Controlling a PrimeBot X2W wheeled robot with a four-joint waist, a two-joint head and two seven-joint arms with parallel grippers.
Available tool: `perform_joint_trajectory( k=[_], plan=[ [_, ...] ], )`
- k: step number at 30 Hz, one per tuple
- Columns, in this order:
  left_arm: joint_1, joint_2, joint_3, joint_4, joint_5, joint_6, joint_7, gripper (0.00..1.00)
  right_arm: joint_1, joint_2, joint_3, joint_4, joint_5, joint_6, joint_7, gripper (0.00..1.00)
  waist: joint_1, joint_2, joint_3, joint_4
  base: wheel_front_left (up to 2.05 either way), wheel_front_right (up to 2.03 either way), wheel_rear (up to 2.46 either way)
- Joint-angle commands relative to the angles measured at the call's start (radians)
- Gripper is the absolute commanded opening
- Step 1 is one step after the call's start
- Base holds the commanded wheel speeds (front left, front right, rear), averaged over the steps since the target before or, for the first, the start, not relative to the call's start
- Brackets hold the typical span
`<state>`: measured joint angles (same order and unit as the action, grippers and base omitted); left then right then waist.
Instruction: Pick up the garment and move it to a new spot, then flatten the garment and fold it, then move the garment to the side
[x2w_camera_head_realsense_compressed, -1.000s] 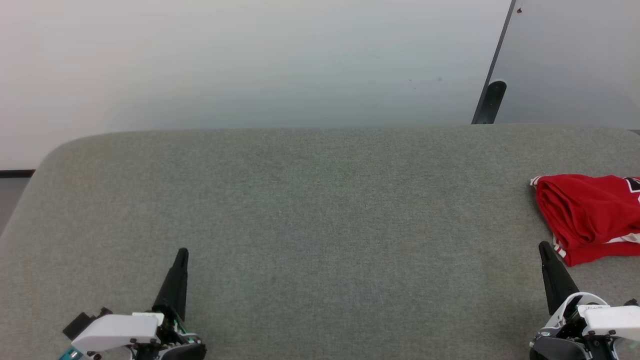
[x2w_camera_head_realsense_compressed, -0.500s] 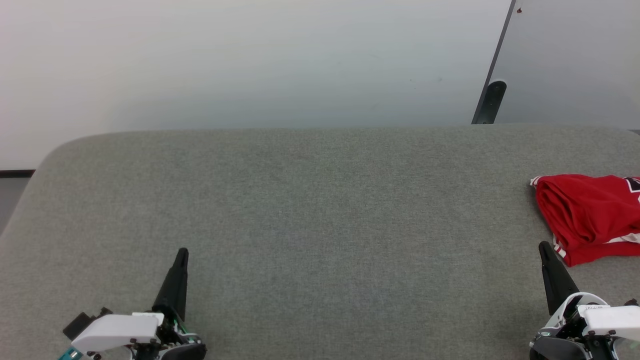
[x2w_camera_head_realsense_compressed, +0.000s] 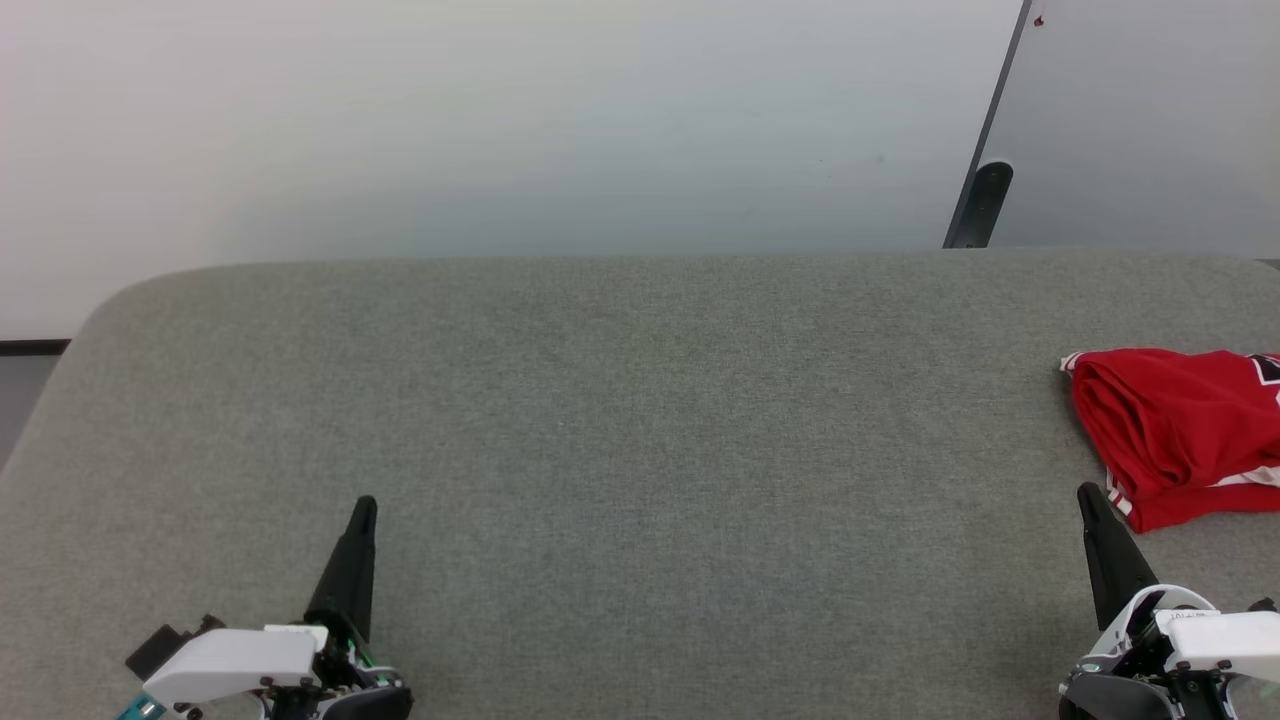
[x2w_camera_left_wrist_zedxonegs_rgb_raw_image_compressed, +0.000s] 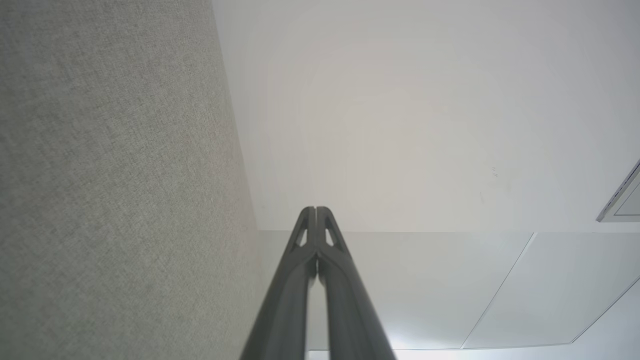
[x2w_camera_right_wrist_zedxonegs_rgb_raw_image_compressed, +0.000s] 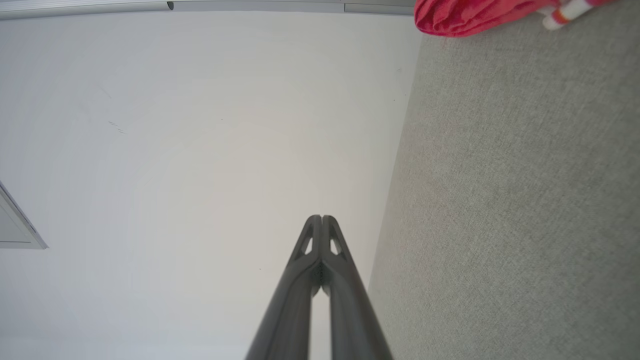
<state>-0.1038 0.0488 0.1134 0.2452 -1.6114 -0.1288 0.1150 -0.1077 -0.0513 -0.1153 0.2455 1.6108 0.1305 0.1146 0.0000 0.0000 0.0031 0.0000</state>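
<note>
1. Lying at the right edge of the grey fabric-covered worktop (x2w_camera_head_realsense_compressed: 640, 420), about midway between its near and far edges, the garment (x2w_camera_head_realsense_compressed: 1180, 430) is a folded red bundle. The head view's frame cuts off its right part.
2. White-and-red striped trim shows at the bundle's near-left and far-left corners. A white band runs along part of its near side, and a scrap of black, white-edged lettering peeks in at the frame's edge.
3. The right gripper (x2w_camera_head_realsense_compressed: 1085, 492) sits by the worktop's near edge, towards the right. Its two dark fingers are pressed together into a single point and hold nothing.
4. That point is close to the garment's near-left corner, with a narrow strip of grey fabric between them, so it does not touch the cloth.
5. In the right wrist view the fingertips meet with no gap. The garment shows at that view's top right, lying on the worktop well ahead of the tips.
6. The left gripper (x2w_camera_head_realsense_compressed: 364, 505) is by the near edge towards the left, well apart from the garment. Its fingers are likewise closed together and empty.
7. In the left wrist view its two fingers touch at the tips, with the grey fabric running down that view's left side.
8. Beyond the worktop's far edge stands a pale wall (x2w_camera_head_realsense_compressed: 500, 120), and a dark post (x2w_camera_head_realsense_compressed: 980, 205) rises by the far right corner.
</note>
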Motion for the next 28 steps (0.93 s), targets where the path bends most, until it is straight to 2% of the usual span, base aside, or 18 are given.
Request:
perform_joint_trajectory(
  k=[1,28],
  plan=[
    [-0.010,0.001,0.003,-0.001,-0.003,-0.004,0.002,0.00,-0.003,0.004,0.001,-0.002,0.004,0.000,0.002,0.00,0.0000,0.0000,0.000,0.000,0.00,0.00,0.00],
    [-0.010,0.001,0.002,-0.001,-0.003,-0.004,0.002,0.00,-0.002,0.004,0.001,-0.002,0.004,0.000,0.002,0.00,0.0000,0.0000,0.000,0.000,0.00,0.00,0.00]
  ],
)
